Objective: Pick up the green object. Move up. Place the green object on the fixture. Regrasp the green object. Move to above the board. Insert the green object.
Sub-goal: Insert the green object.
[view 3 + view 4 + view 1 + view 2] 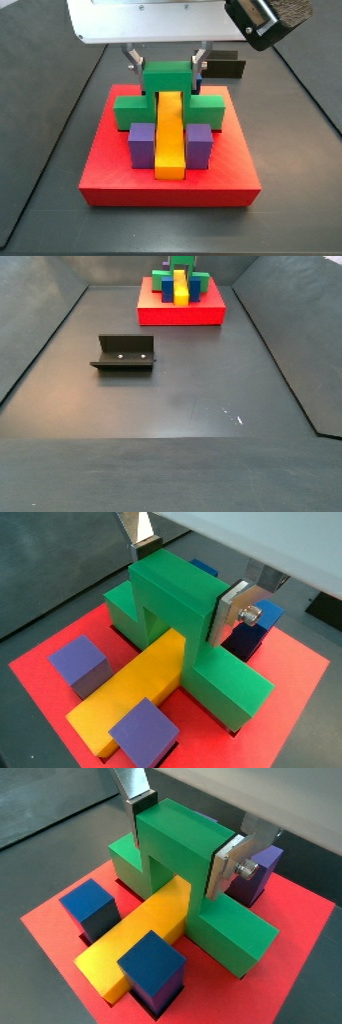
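The green object (174, 597) stands upright in the middle of the red board (287, 662), straddling the middle of the long yellow bar (134, 692). Its wide lower part rests on the board. My gripper (187, 584) is over the board, shut on the green object's raised top block, with a silver finger (230, 615) flat against each side. Both wrist views show this grip (183, 840). In a side view the gripper (167, 65) hangs over the board's middle. The fixture (124, 354) stands empty on the dark floor, well away from the board (181, 314).
Purple blocks (140, 140) (199, 140) flank the yellow bar (168, 135) on the board (167, 190). Blue blocks (91, 906) (154, 963) show beside the bar in a wrist view. Dark walls ring the floor (174, 416).
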Robot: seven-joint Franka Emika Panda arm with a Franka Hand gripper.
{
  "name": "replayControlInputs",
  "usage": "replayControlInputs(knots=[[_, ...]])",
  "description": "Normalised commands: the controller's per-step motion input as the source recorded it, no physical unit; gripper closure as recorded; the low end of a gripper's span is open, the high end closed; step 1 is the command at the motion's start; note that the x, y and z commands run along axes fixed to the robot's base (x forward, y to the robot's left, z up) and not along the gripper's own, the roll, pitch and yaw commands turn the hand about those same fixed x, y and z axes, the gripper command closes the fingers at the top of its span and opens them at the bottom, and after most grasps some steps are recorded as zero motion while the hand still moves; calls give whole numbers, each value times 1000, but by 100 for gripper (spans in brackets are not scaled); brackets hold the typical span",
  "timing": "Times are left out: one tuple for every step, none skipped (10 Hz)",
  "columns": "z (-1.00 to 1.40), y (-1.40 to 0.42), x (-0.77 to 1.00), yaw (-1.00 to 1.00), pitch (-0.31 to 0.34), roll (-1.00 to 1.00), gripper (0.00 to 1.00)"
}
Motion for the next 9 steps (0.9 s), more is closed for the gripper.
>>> replayControlInputs(knots=[[-11, 0, 0, 57, 0, 163, 100], [-203, -106, 0, 43, 0, 306, 100], [-177, -31, 0, 100, 0, 301, 100], [-140, 0, 6, 126, 0, 287, 100], [-117, -51, 0, 103, 0, 324, 100], [-154, -63, 0, 71, 0, 270, 100], [-151, -100, 0, 6, 0, 176, 100], [-100, -114, 0, 0, 0, 60, 100], [-131, -114, 17, 0, 0, 59, 100]])
